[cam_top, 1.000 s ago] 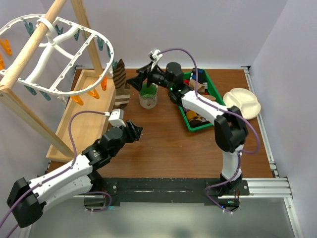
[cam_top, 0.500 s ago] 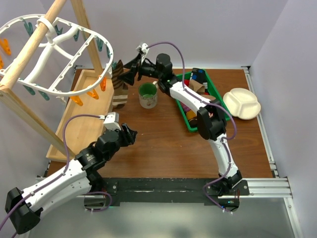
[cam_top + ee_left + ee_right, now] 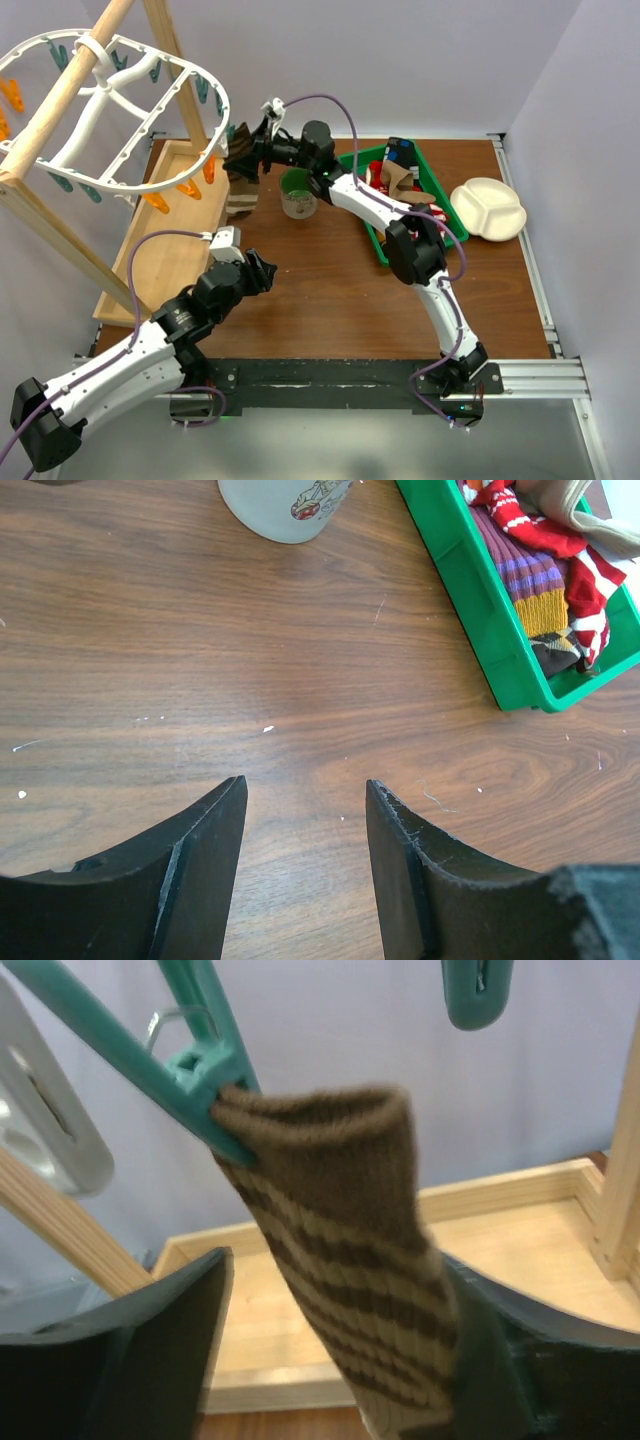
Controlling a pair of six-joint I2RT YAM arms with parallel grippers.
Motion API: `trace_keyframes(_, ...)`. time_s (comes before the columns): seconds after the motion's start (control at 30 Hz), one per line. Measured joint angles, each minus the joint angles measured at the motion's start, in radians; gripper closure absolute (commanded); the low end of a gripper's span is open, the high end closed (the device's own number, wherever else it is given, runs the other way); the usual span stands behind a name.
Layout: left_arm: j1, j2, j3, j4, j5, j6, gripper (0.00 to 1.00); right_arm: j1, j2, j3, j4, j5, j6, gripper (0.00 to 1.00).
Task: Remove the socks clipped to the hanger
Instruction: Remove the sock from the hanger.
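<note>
Socks are nearly all off the rack: a heap of them (image 3: 545,560), red-and-white striped, purple-banded and tan among them, lies in the green bin (image 3: 475,600) on the far right part of the table (image 3: 330,300). One brown sock with tan stripes (image 3: 340,1260) hangs by its cuff from a teal clip (image 3: 200,1070) at the right edge of the white oval hanger (image 3: 80,125). The hanger itself hangs from a slanted wooden pole (image 3: 40,122) at the far left, above a shallow wooden tray (image 3: 165,250). The right gripper (image 3: 258,142) is stretched out to that last sock, its jaws apart with the fabric between them; from its own camera the left finger stands clear of the sock, while the right one looks to be against it, though the blur there makes me unsure. It has not pinched the sock. Just beside this, toward the middle of the table, stands a pale mug with a green inside (image 3: 298,195), and a white divided plate (image 3: 488,208) sits by the right edge. The left gripper (image 3: 305,800) hangs low over bare wood near the front left, its jaws partly spread and holding nothing.
</note>
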State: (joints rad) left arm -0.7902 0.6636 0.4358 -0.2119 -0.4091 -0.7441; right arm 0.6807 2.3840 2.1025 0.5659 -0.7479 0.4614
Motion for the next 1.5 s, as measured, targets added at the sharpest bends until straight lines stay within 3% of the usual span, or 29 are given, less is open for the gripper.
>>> trace_keyframes(0.03, 0.000, -0.001, 0.000, 0.000, 0.000, 0.000, 0.44, 0.002, 0.000, -0.002, 0.012, 0.002, 0.014, 0.53)
trace_keyframes(0.13, 0.001, -0.007, 0.000, 0.000, 0.000, 0.001, 0.44, 0.001, -0.013, -0.045, 0.060, 0.011, 0.041, 0.74)
trace_keyframes(0.17, 0.001, -0.011, 0.000, 0.000, 0.000, 0.003, 0.44, 0.000, -0.023, -0.074, 0.074, 0.021, 0.048, 0.86)
trace_keyframes(0.3, 0.002, -0.034, 0.000, 0.002, 0.001, 0.007, 0.44, -0.002, -0.095, -0.220, 0.089, 0.034, 0.056, 1.00)
trace_keyframes(0.53, 0.003, -0.067, 0.005, 0.009, 0.000, 0.041, 0.43, -0.003, -0.300, -0.381, 0.075, 0.037, 0.035, 1.00)
trace_keyframes(0.87, 0.003, -0.123, 0.026, 0.072, -0.011, 0.106, 0.32, 0.047, -0.544, -0.408, -0.100, 0.043, -0.083, 1.00)
trace_keyframes(1.17, 0.003, -0.146, 0.034, 0.193, -0.002, 0.146, 0.24, 0.110, -0.558, -0.420, -0.331, 0.122, -0.130, 1.00)
trace_keyframes(1.5, 0.003, -0.136, 0.046, 0.219, -0.127, 0.156, 0.13, 0.111, -0.558, -0.420, -0.402, 0.184, -0.089, 1.00)
